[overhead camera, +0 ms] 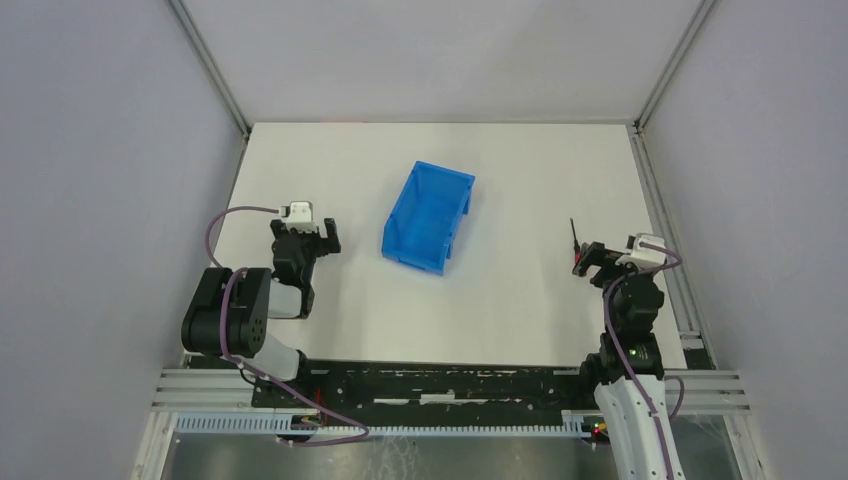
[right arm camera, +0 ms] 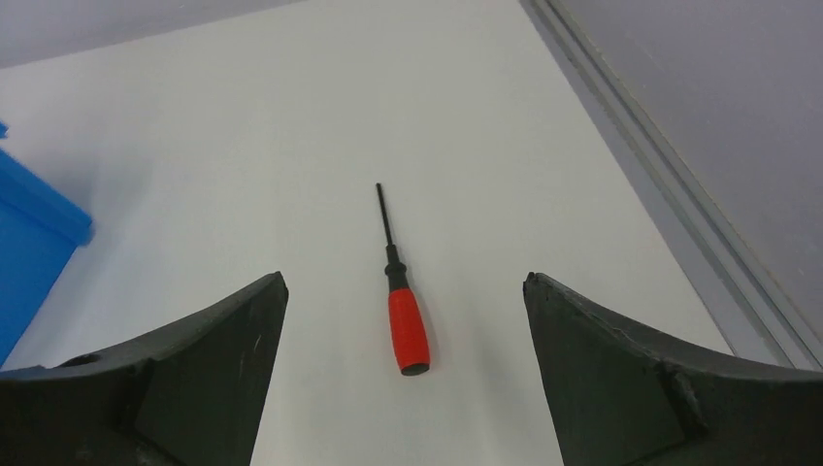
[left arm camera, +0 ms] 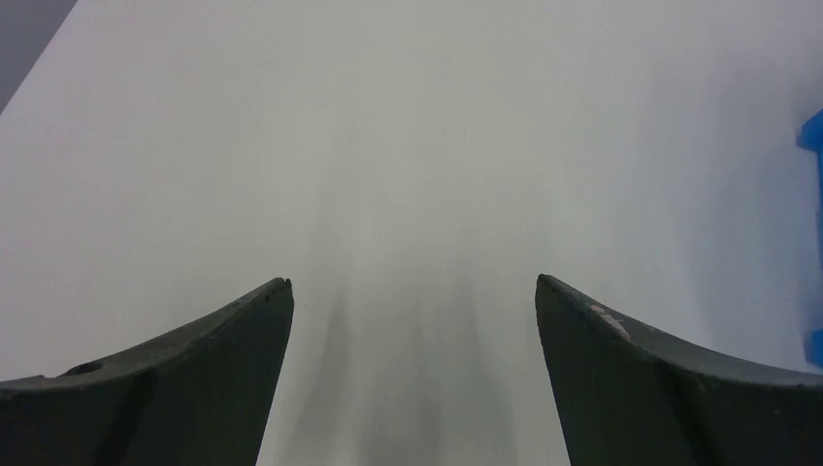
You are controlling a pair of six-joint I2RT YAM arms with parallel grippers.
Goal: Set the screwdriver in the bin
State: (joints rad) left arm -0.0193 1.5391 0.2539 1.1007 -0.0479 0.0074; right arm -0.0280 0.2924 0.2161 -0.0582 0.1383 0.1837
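Top view, blue bin point(overhead camera: 425, 215): it sits mid-table on the white table point(overhead camera: 500, 320), at 12 o'clock from the gap between my two bases, open top up.
Top view, screwdriver point(overhead camera: 575, 240): it lies flat on the table at 3 o'clock from the bin, well apart from it and outside it.
Top view, left gripper point(overhead camera: 330, 240): mine is at 9 o'clock from the bin, near it, carrying nothing.
Top view, right gripper point(overhead camera: 590, 258): mine is right at the handle end of the screwdriver.
Left wrist, left gripper point(left arm camera: 412, 282): my fingers point(left arm camera: 233, 330) are spread wide over bare table, with nothing between them.
Left wrist, bin point(left arm camera: 813, 146): only a blue sliver shows, at 3 o'clock.
Right wrist, right gripper point(right arm camera: 405, 276): my fingers point(right arm camera: 621, 349) stand wide apart, touching nothing.
Right wrist, screwdriver point(right arm camera: 409, 330): it lies between my fingertips; the black shaft points to 12 o'clock, the red handle to 6.
Right wrist, bin point(right arm camera: 29, 243): a blue corner shows at 9 o'clock, well apart from the screwdriver.
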